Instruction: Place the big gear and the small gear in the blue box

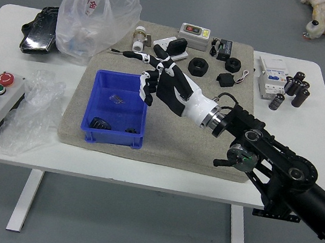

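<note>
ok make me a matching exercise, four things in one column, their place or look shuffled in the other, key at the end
1 blue box
2 robot's right hand
3 big plastic bag
4 dark cylinders

A right beside the white carton
B open-topped, small dark parts inside
C reaching over the grey mat, fingers partly curled
D see-through, with red print

Pairs: 1-B, 2-C, 3-D, 4-A

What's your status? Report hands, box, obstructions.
Right hand nearly closed, empty, hiding far right corner of blue box. Left hand out of view. Two dark parts inside, likely the gears.
</note>
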`<state>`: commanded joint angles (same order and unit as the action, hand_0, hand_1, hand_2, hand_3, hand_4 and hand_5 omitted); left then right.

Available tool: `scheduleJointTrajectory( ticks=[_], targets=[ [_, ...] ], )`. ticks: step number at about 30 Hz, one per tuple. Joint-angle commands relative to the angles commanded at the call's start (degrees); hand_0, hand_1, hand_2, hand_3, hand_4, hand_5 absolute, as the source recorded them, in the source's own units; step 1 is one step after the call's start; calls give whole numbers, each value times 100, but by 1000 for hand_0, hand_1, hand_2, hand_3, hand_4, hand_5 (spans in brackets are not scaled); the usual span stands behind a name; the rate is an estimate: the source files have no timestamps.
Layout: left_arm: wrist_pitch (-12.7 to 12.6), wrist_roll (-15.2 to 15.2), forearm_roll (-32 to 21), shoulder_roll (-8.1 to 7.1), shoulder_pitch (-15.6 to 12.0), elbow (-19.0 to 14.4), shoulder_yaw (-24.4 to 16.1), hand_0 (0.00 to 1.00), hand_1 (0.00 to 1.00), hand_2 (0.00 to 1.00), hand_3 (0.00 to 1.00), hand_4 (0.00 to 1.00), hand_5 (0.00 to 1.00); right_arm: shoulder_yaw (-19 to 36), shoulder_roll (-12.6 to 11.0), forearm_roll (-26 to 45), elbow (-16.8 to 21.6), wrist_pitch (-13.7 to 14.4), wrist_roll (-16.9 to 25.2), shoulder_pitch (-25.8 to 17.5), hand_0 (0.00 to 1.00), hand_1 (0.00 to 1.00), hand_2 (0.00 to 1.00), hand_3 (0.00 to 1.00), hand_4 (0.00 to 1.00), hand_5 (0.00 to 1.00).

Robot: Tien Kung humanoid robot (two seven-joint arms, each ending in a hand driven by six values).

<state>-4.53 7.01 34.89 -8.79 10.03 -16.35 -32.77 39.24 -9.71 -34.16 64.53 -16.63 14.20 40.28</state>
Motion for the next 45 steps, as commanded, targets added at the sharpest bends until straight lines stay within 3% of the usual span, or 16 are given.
scheduleJointTrajectory(
  ticks=[2, 3, 8, 9, 14, 15, 20, 21, 25, 26, 27, 31, 38, 45],
  targets=[
    [0, -2, -1, -1, 3, -1, 1, 683, 414, 523, 737, 672, 290, 39, 12, 481, -9, 66, 37, -8, 110, 143, 156, 814, 998, 998],
    [-1, -6, -6, 0, 5, -1, 5, 683, 415, 524, 737, 672, 291, 95, 14, 688, -3, 153, 57, -23, 124, 178, 227, 816, 998, 998],
    [-4, -31, -41, 13, 15, 1, 40, 683, 415, 524, 737, 672, 291, 614, -54, 1559, 85, 808, 29, -188, 124, 178, 227, 816, 998, 998],
    [-2, -29, -36, 16, 16, 1, 38, 682, 415, 524, 738, 673, 291, 721, -82, 1559, 106, 935, 1, -228, 216, 365, 549, 843, 998, 998],
    [-10, -31, -57, 23, 2, 1, 47, 682, 415, 524, 738, 673, 291, 1325, -306, 674, 227, 1781, -423, -524, 216, 365, 549, 843, 998, 998],
    [-10, -19, -36, 23, -1, 1, 26, 682, 415, 524, 740, 676, 294, 1423, -324, 467, 187, 1957, -540, -562, 305, 470, 605, 818, 998, 998],
    [-4, 6, 36, 22, 24, 2, -30, 682, 415, 524, 740, 676, 294, 1841, -373, -667, 29, 2801, -1144, -725, 305, 470, 605, 818, 998, 998],
    [-3, 0, 32, 18, 35, 3, -21, 681, 415, 524, 739, 677, 297, 1904, -386, -873, 25, 2928, -1214, -758, 633, 677, 718, 831, 998, 998],
    [-4, -55, -57, -5, 65, 6, 74, 681, 415, 524, 739, 677, 297, 2256, -493, -1743, 92, 3407, -1517, -1057, 633, 677, 718, 831, 998, 998],
    [-5, -63, -77, -7, 61, 7, 90, 681, 415, 524, 739, 677, 297, 2355, -532, -1949, 145, 3481, -1564, -1159, 633, 677, 718, 831, 998, 998],
    [-6, -68, -93, -6, 53, 8, 100, 681, 415, 523, 740, 678, 298, 2484, -580, -2189, 219, 3556, -1600, -1296, 743, 760, 785, 861, 998, 998],
    [-17, -82, -164, 4, 17, 12, 134, 681, 415, 523, 740, 678, 298, 2872, -729, -3070, 491, 3708, -1576, -1748, 743, 760, 785, 861, 998, 998],
    [-35, -155, -348, 44, 24, 24, 263, 681, 415, 523, 739, 678, 299, 3318, -893, -4496, 721, 3727, -1489, -2452, 764, 778, 794, 873, 998, 997],
    [-45, -231, -482, 30, 28, 41, 389, 681, 415, 523, 739, 677, 300, 3423, -992, -5498, 827, 3641, -1668, -2519, 757, 776, 784, 876, 998, 998]
  ],
)
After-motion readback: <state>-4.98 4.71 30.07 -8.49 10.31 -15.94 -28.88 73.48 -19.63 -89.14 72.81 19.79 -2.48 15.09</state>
